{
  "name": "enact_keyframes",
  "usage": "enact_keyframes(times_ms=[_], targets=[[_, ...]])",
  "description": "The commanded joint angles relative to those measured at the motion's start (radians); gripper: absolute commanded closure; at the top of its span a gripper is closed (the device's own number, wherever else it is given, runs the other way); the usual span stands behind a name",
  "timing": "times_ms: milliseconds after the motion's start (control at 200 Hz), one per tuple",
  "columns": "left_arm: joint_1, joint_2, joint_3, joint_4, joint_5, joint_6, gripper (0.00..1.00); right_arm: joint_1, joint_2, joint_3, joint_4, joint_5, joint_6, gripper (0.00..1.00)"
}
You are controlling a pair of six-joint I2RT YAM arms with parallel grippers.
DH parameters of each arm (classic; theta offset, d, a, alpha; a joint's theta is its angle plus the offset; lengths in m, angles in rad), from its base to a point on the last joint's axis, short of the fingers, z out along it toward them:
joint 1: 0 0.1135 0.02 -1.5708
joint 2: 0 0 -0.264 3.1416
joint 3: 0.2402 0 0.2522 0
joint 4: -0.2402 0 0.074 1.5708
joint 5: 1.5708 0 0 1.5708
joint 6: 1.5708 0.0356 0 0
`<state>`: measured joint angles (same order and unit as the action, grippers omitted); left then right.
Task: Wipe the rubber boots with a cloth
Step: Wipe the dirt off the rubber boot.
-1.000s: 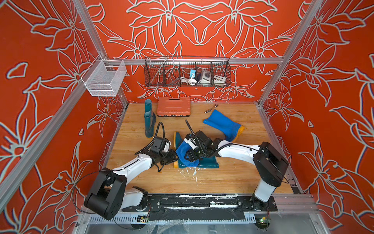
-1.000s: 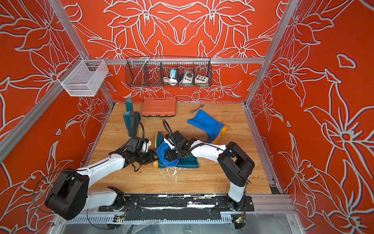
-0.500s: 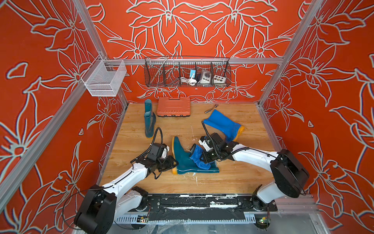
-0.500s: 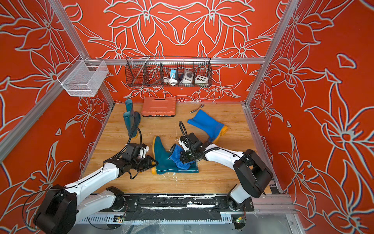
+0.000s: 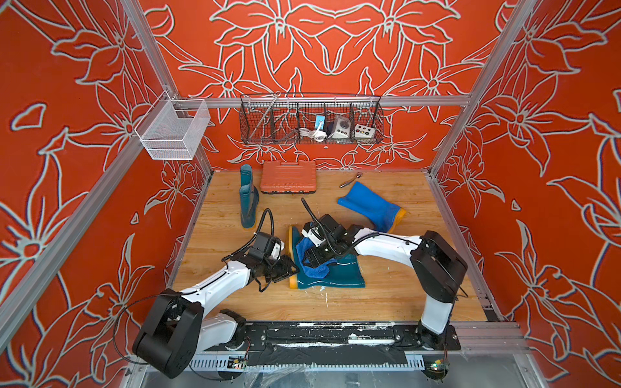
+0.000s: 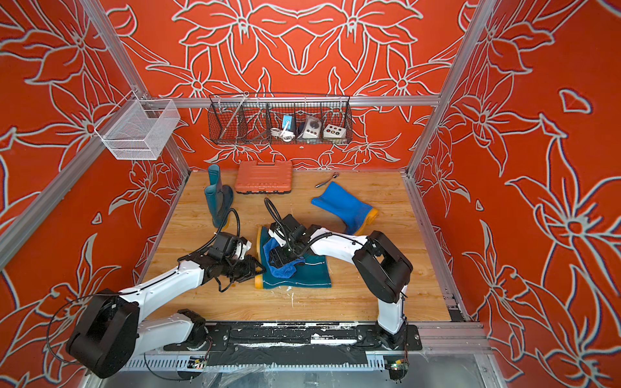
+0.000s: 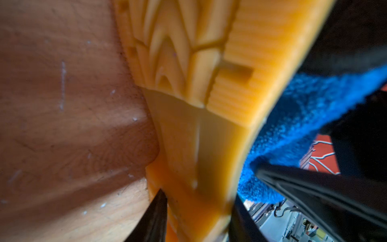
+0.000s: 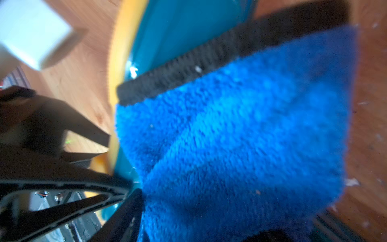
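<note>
Wiping stroke on the lying teal boot, which rests near the centre of the bench with its yellow-orange sole toward 9 o'clock and its shaft mouth toward 3 o'clock. Half a second earlier the right pincer and the cloth lay over the middle of the shaft. Both have now come back toward 9 o'clock, onto the ankle and foot, much where they were a second ago (a to-and-fro pass, by the look of it). The upper side of this boot is therefore judged mid-wipe rather than finished. The boot itself has barely shifted. The left pincer sits at the boot's 9 o'clock end, clenched on the heel of the sole. In the left wrist view its fingers flank the heel on either side, which steadies the boot. The right pincer bears down on the bunched cloth. Its fingers look set apart with fabric between and ahead of them, but whether the cloth is pinched or merely pressed cannot be told. The standing teal boot at 11 o'clock and the bright blue boot at 2 o'clock lie well apart from the cloth, untouched.
</note>
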<state>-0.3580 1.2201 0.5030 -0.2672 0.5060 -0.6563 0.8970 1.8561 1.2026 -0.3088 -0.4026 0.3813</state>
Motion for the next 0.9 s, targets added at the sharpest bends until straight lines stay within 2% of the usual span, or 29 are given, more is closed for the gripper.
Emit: enact_keyframes(times_ms=[0, 50, 110, 175, 235, 315, 410, 616, 701, 826, 896], targets=[[-0.01, 0.065, -0.022, 0.089, 0.041, -0.017, 0.72, 0.017, 0.041, -0.036, -0.008, -0.044, 0.005, 0.47], [-0.012, 0.062, -0.023, 0.085, 0.042, -0.02, 0.76, 0.016, 0.033, -0.043, -0.019, -0.019, 0.008, 0.67], [-0.015, 0.047, -0.025, 0.065, 0.034, -0.025, 0.77, 0.005, 0.003, -0.066, -0.042, 0.046, 0.016, 0.8], [-0.02, 0.02, -0.023, 0.02, 0.01, -0.025, 0.78, -0.032, -0.042, -0.122, -0.055, 0.112, 0.042, 0.89], [-0.024, -0.009, -0.023, -0.023, -0.012, -0.028, 0.8, -0.107, -0.093, -0.197, -0.04, 0.113, 0.07, 0.94], [-0.028, -0.053, -0.032, -0.055, -0.027, -0.039, 0.8, -0.173, -0.152, -0.259, -0.046, 0.103, 0.054, 0.97], [-0.038, -0.095, -0.05, -0.056, -0.034, -0.067, 0.78, -0.159, -0.172, -0.222, -0.079, 0.099, 0.014, 1.0], [-0.111, -0.093, -0.033, -0.039, -0.084, -0.139, 0.71, 0.027, -0.028, 0.031, -0.071, 0.032, 0.028, 1.0], [-0.134, -0.085, -0.02, -0.047, -0.112, -0.149, 0.66, 0.06, 0.022, 0.085, -0.043, -0.019, 0.055, 1.0], [-0.137, -0.074, -0.009, -0.079, -0.136, -0.13, 0.63, 0.013, 0.011, 0.018, -0.041, -0.012, 0.064, 1.0], [-0.136, -0.063, -0.009, -0.081, -0.142, -0.119, 0.63, -0.073, -0.034, -0.078, -0.041, -0.014, 0.071, 1.0]])
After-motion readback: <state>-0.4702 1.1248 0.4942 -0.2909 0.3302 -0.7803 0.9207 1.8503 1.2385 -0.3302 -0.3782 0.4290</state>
